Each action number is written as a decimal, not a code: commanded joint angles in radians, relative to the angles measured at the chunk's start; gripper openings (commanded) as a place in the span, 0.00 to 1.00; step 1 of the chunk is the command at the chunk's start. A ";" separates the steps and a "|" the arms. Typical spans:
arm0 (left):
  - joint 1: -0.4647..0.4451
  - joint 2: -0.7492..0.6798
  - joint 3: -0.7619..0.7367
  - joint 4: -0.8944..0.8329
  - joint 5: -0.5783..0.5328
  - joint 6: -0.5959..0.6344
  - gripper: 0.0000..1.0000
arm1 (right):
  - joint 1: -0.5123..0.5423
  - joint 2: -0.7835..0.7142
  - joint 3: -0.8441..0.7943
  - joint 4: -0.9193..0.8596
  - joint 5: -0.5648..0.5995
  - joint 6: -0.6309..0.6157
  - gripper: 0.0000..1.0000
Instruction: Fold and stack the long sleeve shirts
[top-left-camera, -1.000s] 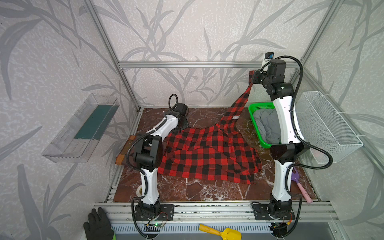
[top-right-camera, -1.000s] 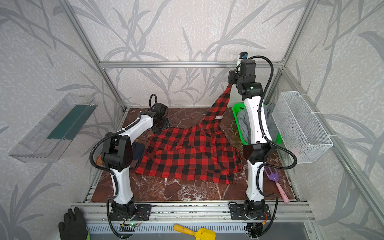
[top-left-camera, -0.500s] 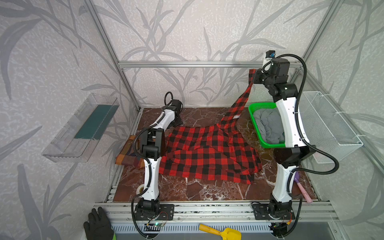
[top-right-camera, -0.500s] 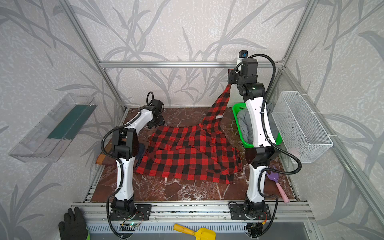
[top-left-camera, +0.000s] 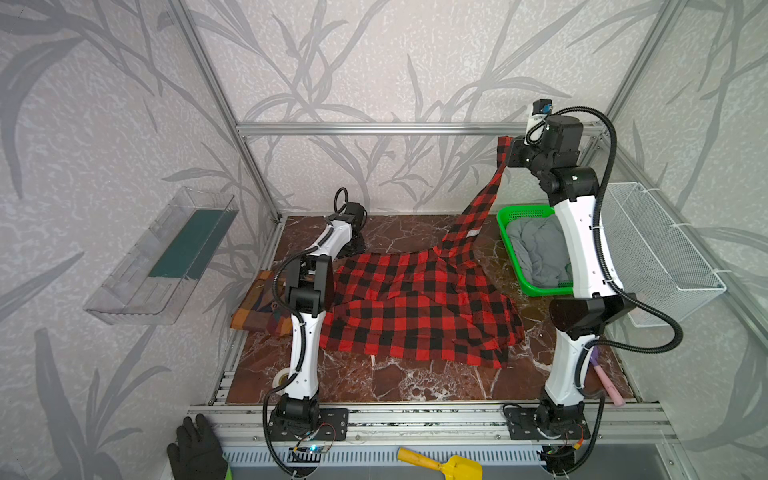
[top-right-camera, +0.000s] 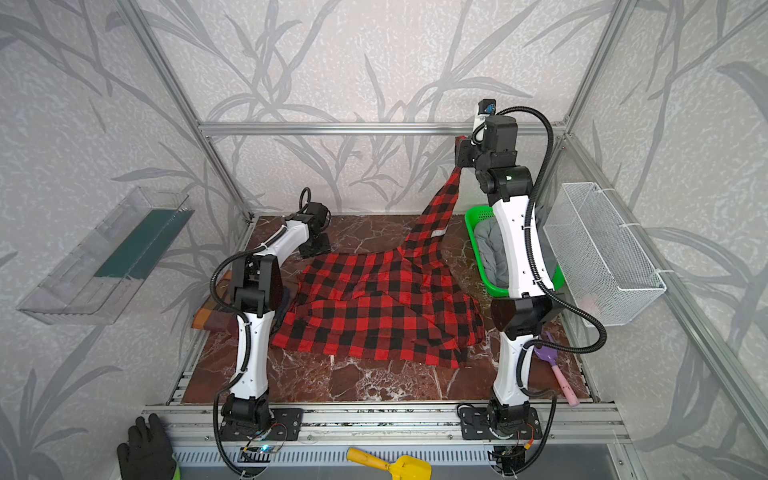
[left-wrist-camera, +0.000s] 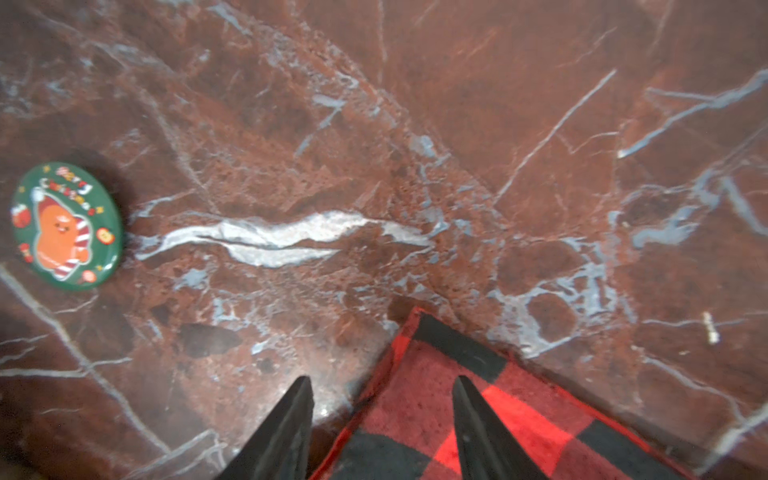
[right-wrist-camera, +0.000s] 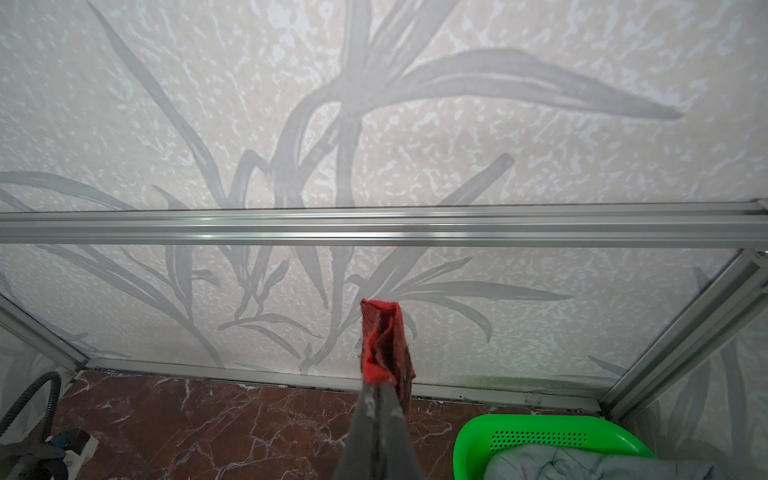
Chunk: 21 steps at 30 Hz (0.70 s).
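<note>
The red-and-black check long sleeve shirt (top-left-camera: 415, 307) lies spread on the marble table in both top views. One sleeve (top-left-camera: 478, 208) is pulled up high at the back right, where my right gripper (top-left-camera: 506, 154) is shut on its cuff (right-wrist-camera: 384, 336). My left gripper (left-wrist-camera: 380, 380) is low at the back left with its jaws open astride a corner of that shirt (left-wrist-camera: 436, 374). One of its fingers (left-wrist-camera: 469, 415) is over the cloth, the other over bare marble. The brown, orange and navy plaid shirt (top-left-camera: 253, 307) lies folded at the left edge, partly behind my left arm.
A green basket (top-left-camera: 523, 214) of grey cloth stands at the back right, with a wire basket (top-left-camera: 665, 257) on the wall beside it. A round Christmas badge (left-wrist-camera: 66, 226) lies near my left gripper. A tape roll (top-left-camera: 282, 378) and a purple-and-pink tool (top-left-camera: 602, 374) lie near the front.
My left arm has shifted at the back left and its jaws have drawn closer over the shirt's corner. The right gripper has barely moved, the sleeve still held.
</note>
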 joint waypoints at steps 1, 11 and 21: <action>0.001 0.031 0.022 0.005 0.026 0.008 0.52 | 0.004 -0.049 -0.003 0.043 -0.003 -0.012 0.00; 0.000 0.080 0.060 0.013 0.048 0.011 0.34 | 0.011 -0.070 -0.009 0.043 -0.002 -0.014 0.00; 0.002 0.073 0.081 0.023 0.045 0.030 0.01 | 0.012 -0.093 -0.035 0.050 0.011 -0.007 0.00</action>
